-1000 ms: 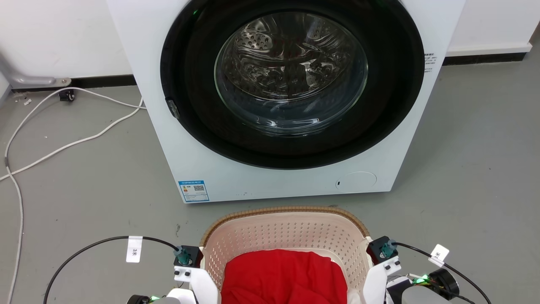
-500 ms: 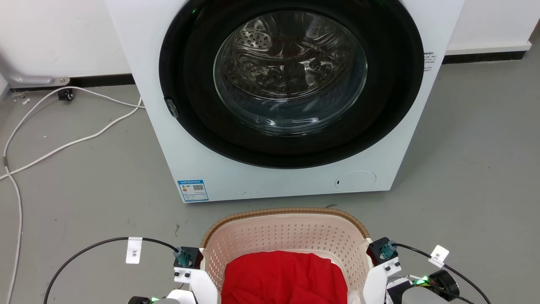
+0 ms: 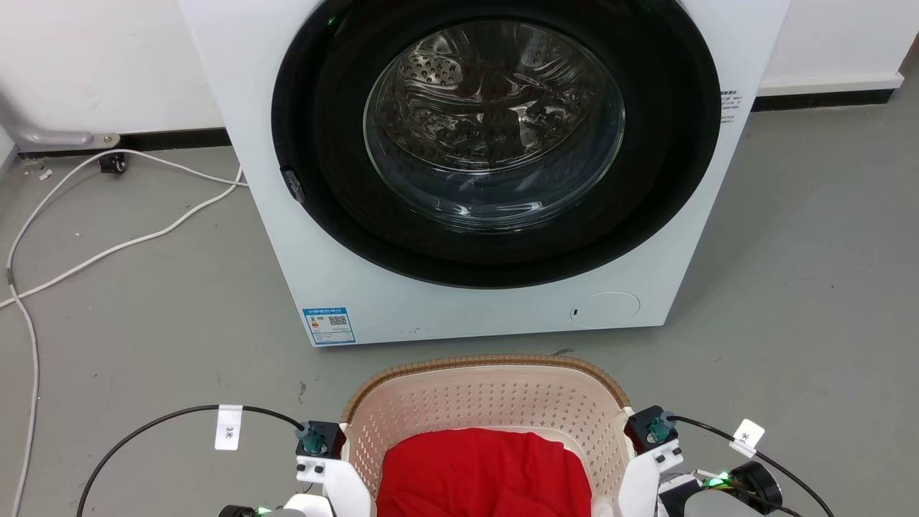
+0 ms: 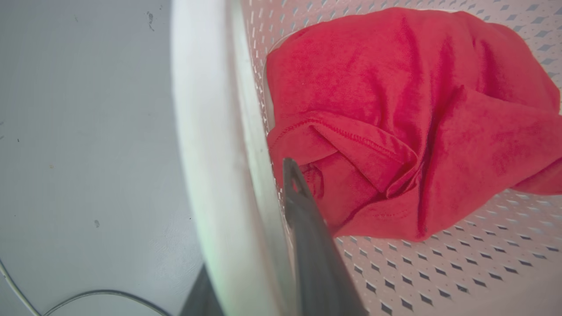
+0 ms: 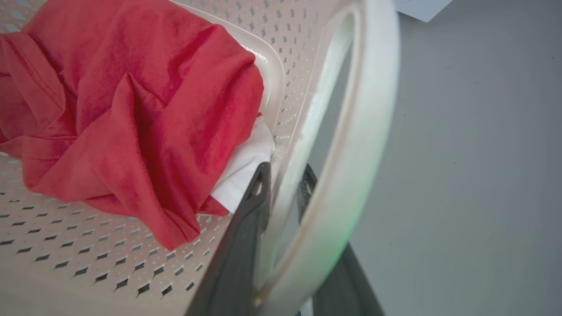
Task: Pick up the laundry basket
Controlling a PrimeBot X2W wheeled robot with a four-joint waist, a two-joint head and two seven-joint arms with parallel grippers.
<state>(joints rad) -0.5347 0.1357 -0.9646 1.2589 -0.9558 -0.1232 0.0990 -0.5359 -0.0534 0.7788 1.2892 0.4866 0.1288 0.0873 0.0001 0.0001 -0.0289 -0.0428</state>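
The laundry basket is cream with small holes and a brown woven rim, and it sits at the bottom centre of the head view in front of the washing machine. A red cloth lies inside it. My two wrists flank its left and right sides. In the left wrist view my left gripper is shut on the basket's side: one dark finger is inside and the white handle is between the jaws. My right gripper is likewise shut on the opposite wall beside its handle.
A white front-loading washing machine with a round glass door stands just beyond the basket. White cables trail over the grey floor at the left. Black tagged cables loop from both wrists. A wall with a dark skirting runs behind.
The basket and both wrists have stayed in place. The grips look the same.
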